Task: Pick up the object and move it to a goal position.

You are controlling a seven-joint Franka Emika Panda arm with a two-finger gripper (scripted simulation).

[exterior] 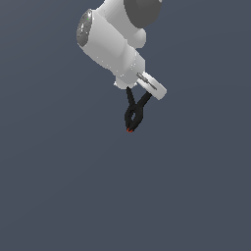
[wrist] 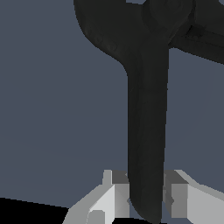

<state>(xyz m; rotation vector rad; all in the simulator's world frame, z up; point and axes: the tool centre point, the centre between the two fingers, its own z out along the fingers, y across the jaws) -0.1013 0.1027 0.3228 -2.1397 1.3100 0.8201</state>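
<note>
wrist view: clamp (wrist: 146,109) head cut off by edge — exterior view: arm (exterior: 115,37) cropped, fingertips hidden

No text, label, brand, number or sign can be read in either view; every surface that shows is plain and unmarked.

A flat, even backdrop (exterior: 54,186) of dull slate blue-grey fills the whole exterior view, with no seam, edge or horizon to tell floor from wall. The light is soft and diffuse, and the tone only shifts faintly across the field. In the wrist view the same blue-grey plane lies behind everything, with a pure black wedge (wrist: 26,212) cutting across one corner
</note>
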